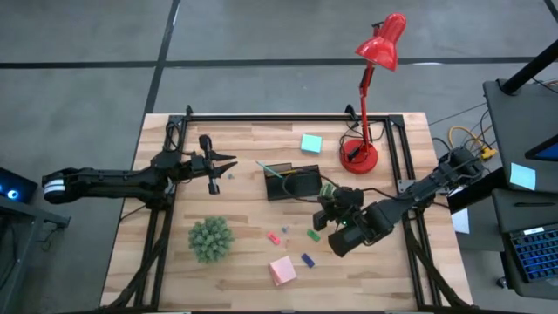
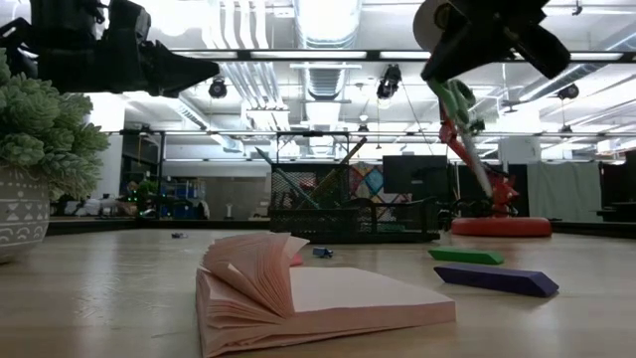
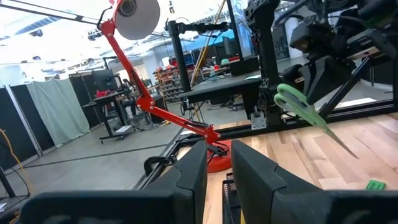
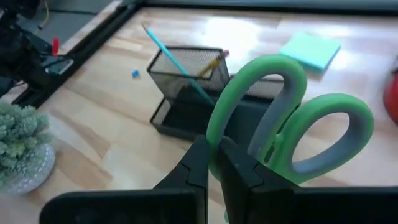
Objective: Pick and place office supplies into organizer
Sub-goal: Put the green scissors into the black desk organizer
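My right gripper (image 1: 327, 215) hangs above the table, just near of the black organizer (image 1: 295, 182), and is shut on the green-handled scissors (image 4: 292, 118). A teal pen (image 4: 177, 62) and a yellow pencil (image 4: 214, 62) lean in the organizer's mesh cup. A teal sticky pad (image 1: 310, 143) lies beyond the organizer. A pink pad (image 1: 282, 270) and pink (image 1: 274, 236), green (image 1: 313, 235) and blue (image 1: 307, 259) erasers lie nearer. My left gripper (image 1: 228, 164) waits at the left, raised and open with nothing between its fingers (image 3: 189, 171). My right gripper pinches the rim of one green handle loop (image 4: 214, 134) between its two fingers. The handles stick out past the fingertips toward the organizer. The scissors are lifted clear of the table, and their blades (image 2: 479, 164) slant down below the gripper.
A green spiky plant in a pot (image 1: 211, 239) stands at the near left. A red desk lamp (image 1: 359, 155) stands at the far right, its head over the back edge. A tiny blue piece (image 1: 231, 174) lies left of the organizer. A black frame rims the table.
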You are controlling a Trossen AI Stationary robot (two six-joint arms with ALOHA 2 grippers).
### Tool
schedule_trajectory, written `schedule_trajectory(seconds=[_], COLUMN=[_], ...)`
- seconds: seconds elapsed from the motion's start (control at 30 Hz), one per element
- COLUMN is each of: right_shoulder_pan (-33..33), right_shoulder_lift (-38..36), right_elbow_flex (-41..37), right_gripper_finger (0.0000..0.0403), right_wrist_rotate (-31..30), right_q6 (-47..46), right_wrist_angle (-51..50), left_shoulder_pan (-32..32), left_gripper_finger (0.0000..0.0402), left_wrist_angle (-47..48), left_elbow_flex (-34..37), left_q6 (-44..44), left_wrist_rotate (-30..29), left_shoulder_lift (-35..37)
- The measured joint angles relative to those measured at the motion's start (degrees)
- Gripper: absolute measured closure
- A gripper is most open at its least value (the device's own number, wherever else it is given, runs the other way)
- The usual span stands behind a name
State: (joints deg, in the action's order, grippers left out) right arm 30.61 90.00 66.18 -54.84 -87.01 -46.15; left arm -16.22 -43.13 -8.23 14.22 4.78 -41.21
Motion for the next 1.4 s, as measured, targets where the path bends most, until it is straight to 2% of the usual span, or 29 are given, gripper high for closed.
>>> schedule_trajectory(seconds=[0.7,0.83,1.03,1.4], right_shoulder_pan=[-0.3,-0.8,-2.0,-5.2], right_shoulder_lift=[4.7,4.8,4.8,4.8], right_elbow_flex=[2.2,2.2,2.2,2.1], right_gripper_finger=[0.039,0.039,0.039,0.039], right_wrist_rotate=[-19.1,-21.1,-24.4,-25.7], right_q6=[6.7,8.0,15.8,21.5], right_wrist_angle=[2.2,2.9,8.6,12.5], left_shoulder_pan=[0.0,0.0,0.0,0.0], left_gripper_finger=[0.0343,0.0343,0.0343,0.0343], left_wrist_angle=[0.0,-0.1,-0.1,0.0], left_elbow_flex=[0.0,0.0,0.0,0.0], left_q6=[0.0,0.1,0.1,0.0], left_wrist_rotate=[2.4,2.4,2.5,2.5], left_shoulder_lift=[0.0,0.0,0.0,0.0])
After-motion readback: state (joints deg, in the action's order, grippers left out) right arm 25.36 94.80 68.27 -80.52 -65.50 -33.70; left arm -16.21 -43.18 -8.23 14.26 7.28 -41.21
